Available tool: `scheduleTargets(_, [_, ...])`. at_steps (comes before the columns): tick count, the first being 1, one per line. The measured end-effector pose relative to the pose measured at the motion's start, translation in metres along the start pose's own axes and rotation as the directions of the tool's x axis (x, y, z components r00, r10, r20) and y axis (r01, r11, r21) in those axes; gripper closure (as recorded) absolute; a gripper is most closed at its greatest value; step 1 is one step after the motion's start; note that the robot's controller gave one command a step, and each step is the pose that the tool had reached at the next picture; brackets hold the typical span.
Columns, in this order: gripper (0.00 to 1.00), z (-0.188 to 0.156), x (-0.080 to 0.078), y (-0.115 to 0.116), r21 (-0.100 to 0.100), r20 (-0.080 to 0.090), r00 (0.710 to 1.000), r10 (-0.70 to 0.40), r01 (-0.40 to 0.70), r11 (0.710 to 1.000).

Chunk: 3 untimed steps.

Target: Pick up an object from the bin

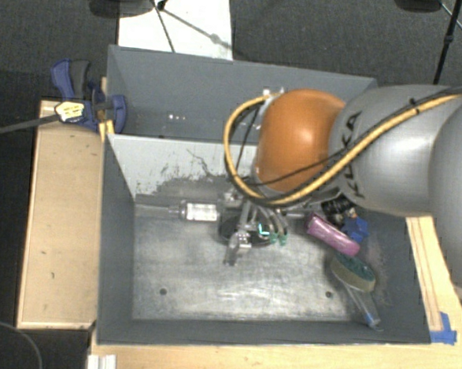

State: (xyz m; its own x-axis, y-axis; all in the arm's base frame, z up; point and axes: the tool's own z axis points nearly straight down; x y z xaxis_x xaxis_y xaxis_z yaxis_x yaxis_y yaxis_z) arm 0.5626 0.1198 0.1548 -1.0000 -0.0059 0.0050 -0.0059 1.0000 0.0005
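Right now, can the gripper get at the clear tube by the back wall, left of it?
Probably yes. The clear tube lies alone on the bin floor just left of the gripper, with nothing between them. It does sit close to the back wall, which may cramp the approach.

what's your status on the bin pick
Gripper down in bin middle, hold unclear. Clear tube just view-left of it. Purple piece and teal disc view-right, apart.
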Motion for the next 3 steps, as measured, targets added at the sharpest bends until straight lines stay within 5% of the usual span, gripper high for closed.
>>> scheduleTargets(1, [0.00, 0.058, -0.028, -0.053, 0.003, 0.003, 0.997, -0.078, 0.078, 0.997])
scheduleTargets(2, [1.00, 0.055, -0.028, -0.049, 0.000, 0.007, 0.997, -0.078, 0.078, 0.997])
scheduleTargets(3, [1.00, -0.050, -0.027, -0.051, 0.001, 0.015, 0.996, -0.090, 0.090, 0.996])
